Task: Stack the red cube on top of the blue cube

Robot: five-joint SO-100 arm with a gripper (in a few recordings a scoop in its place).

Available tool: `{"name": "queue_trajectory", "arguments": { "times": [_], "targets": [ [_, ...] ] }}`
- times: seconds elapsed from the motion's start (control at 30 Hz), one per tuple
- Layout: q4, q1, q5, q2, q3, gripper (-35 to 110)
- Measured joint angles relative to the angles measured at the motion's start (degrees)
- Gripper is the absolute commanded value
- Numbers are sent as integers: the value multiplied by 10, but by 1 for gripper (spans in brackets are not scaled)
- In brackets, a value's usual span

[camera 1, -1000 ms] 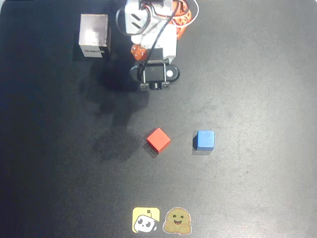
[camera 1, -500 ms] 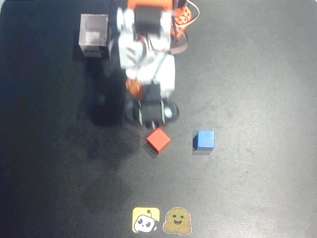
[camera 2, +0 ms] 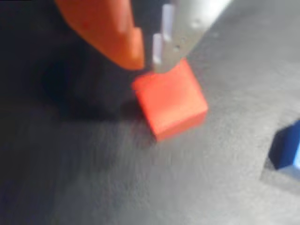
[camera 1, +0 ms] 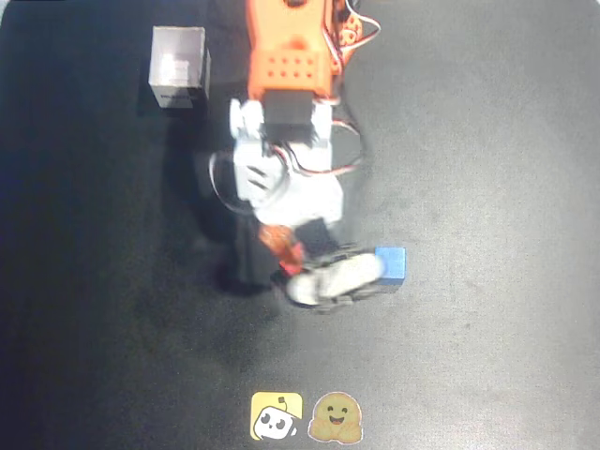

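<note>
In the wrist view the red cube (camera 2: 171, 101) lies on the black mat right under my gripper (camera 2: 148, 60). The orange finger (camera 2: 112, 33) and the pale finger (camera 2: 187, 28) have their tips close together over the cube's far edge, with nothing between them. The blue cube (camera 2: 288, 150) is at the right edge of that view. Seen from overhead, my gripper (camera 1: 305, 281) covers most of the red cube, and the blue cube (camera 1: 391, 264) stands just to its right, well clear of the pale finger.
A white box (camera 1: 178, 67) stands at the back left beside the arm's base. Two stickers (camera 1: 305, 416) lie near the front edge of the black mat (camera 1: 487, 187).
The arm has stretched forward from the back of the mat and come to hang over the red cube. Neither cube has moved.
</note>
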Motion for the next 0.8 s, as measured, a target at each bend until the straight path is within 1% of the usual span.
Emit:
{"name": "queue_trajectory", "arguments": {
  "times": [0.17,0.3,0.53,0.7,0.8],
  "targets": [
    [25,-14,-96,-30,-58,0],
    [29,-10,-134,-40,-63,0],
    [25,-4,-131,-44,-47,0],
    [-22,8,-123,-44,29,0],
    [-39,7,-113,-44,43,0]
  ]
}}
